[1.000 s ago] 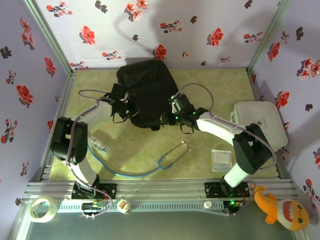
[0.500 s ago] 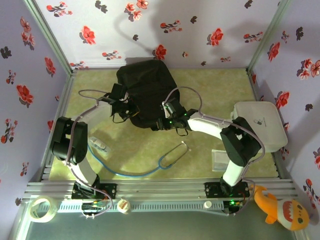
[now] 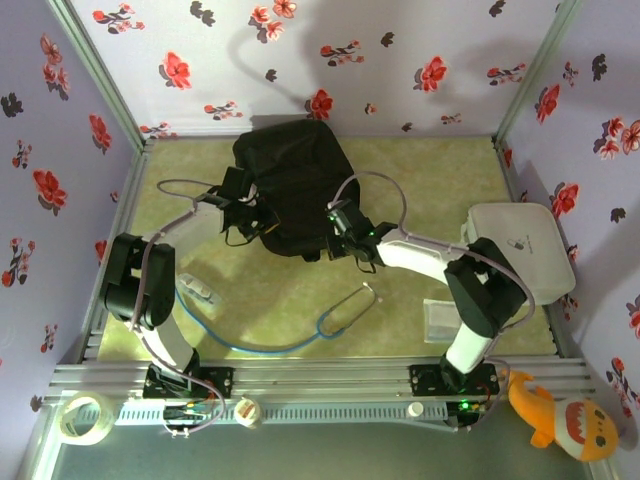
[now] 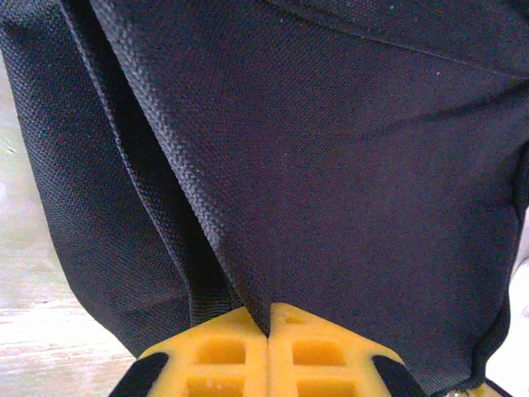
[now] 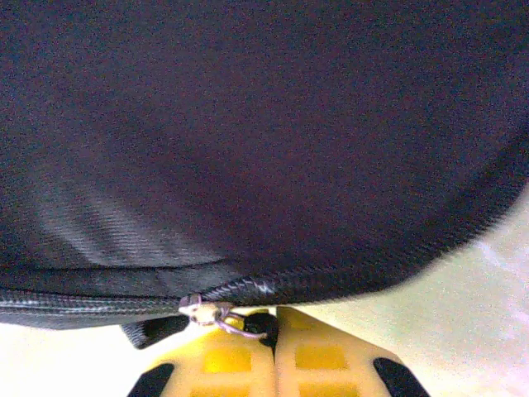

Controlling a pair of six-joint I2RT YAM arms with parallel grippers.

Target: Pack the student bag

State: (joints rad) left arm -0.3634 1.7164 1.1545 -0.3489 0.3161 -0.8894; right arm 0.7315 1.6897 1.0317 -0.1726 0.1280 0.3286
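1. So, your left hand (image 3: 243, 205) is pinched tight on a fold of the bag (image 3: 295, 175). The black fabric runs straight out ahead of its fingers (image 4: 231, 347).
2. Your right hand (image 3: 335, 235) is closed too. The zip pull (image 5: 216, 314) sits just left of its fingertips (image 5: 223, 356), with the ring running into their seam, so I judge it holds the pull.
3. Progress looks early. I cannot tell how far the zip is open. The blue stethoscope (image 3: 250, 340) and clear packet (image 3: 443, 317) lie loose on the worktop (image 3: 430, 180), behind both hands, so the packing is all left to do.
4. For room, bare worktop lies to the right of your right hand. The wall (image 3: 350, 80) stands close beyond the bag, so run the zip sideways along the bag's edge, not forward.
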